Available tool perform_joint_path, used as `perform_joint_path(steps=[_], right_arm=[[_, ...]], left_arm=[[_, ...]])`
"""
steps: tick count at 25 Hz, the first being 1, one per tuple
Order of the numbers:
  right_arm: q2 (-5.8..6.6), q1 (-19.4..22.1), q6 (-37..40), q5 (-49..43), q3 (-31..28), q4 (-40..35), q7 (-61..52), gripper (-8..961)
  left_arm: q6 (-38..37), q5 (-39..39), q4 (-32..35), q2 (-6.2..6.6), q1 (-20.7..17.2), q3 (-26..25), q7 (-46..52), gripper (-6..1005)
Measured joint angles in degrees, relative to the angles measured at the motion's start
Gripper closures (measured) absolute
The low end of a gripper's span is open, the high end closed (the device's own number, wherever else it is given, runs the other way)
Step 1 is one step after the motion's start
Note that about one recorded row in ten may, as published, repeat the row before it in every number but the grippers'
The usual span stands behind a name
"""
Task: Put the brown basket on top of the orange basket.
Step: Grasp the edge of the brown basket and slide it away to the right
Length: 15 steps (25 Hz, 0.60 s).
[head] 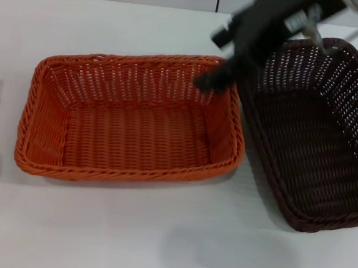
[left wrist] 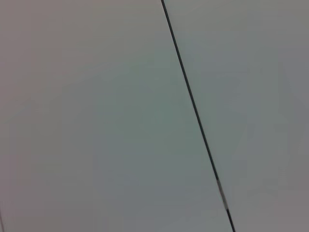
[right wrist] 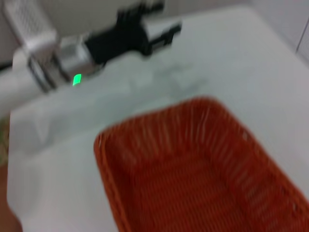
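Observation:
The orange basket [head: 129,126] sits left of centre on the white table, open side up and empty; it also shows in the right wrist view [right wrist: 193,169]. The brown basket [head: 319,140] is at the right, tilted, with its left rim against the orange basket's right rim. My right gripper [head: 235,67] reaches in from the far right and is open above the brown basket's far left rim, one dark finger [head: 209,80] hanging over the orange basket's far right corner. My left gripper [right wrist: 161,31] is parked far off to the left, seen only in the right wrist view.
The white table [head: 157,245] extends in front of both baskets and to the left of the orange one. The left wrist view shows only a pale surface with a dark seam [left wrist: 193,106].

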<state>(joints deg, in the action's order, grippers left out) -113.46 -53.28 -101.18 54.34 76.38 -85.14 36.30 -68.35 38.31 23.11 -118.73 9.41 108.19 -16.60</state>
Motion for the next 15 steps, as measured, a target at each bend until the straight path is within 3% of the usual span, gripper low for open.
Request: perform_joint_path(steps=[4, 11, 13, 15], right_arm=[[1.69, 2.3, -0.7, -0.2, 4.7, -2.2, -1.6, 130], [2.51, 4.8, -2.7, 0.6, 13.5, -3.0, -3.9, 131], [2.38, 5.7, -2.6, 0.6, 15.0, -4.5, -4.5, 131], [1.27, 6.5, -1.6, -0.5, 13.7, -6.8, -5.8, 131]], left_arm=[[1.0, 0.0, -0.8, -0.01, 0.5, -1.5, -0.4, 334], [2.7, 0.1, -2.0, 0.01, 0.8, -5.3, -0.2, 333], [2.9, 0.1, -3.3, -0.01, 1.4, -6.0, -0.2, 333], [2.9, 0.1, -4.2, -0.04, 2.0, -6.1, -0.2, 333]])
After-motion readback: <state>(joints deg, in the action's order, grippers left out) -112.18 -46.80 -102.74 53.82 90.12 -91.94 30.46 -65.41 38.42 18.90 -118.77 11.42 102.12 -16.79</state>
